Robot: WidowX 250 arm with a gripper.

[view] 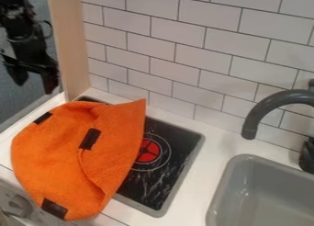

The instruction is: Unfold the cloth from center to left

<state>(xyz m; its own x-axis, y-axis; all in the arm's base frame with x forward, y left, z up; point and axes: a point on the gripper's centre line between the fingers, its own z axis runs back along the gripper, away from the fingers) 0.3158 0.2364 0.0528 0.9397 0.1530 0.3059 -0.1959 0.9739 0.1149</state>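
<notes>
The gripper [32, 78] hangs at the upper left, beyond the wooden side panel, with its two fingers apart and nothing between them. It is above and to the left of the orange cloth [46, 151], not touching it. The cloth lies over the left part of the stove and the white counter, reaching the counter's front edge. A folded flap runs down its right side, with a pointed corner at the top. Dark patches show at its upper left, middle and bottom.
The black stove top [175, 138] with a red burner mark shows right of the cloth. A grey sink [236, 183] and dark curved faucet [270, 103] stand at the right. The wooden panel [70, 46] rises between gripper and tiled wall [178, 32].
</notes>
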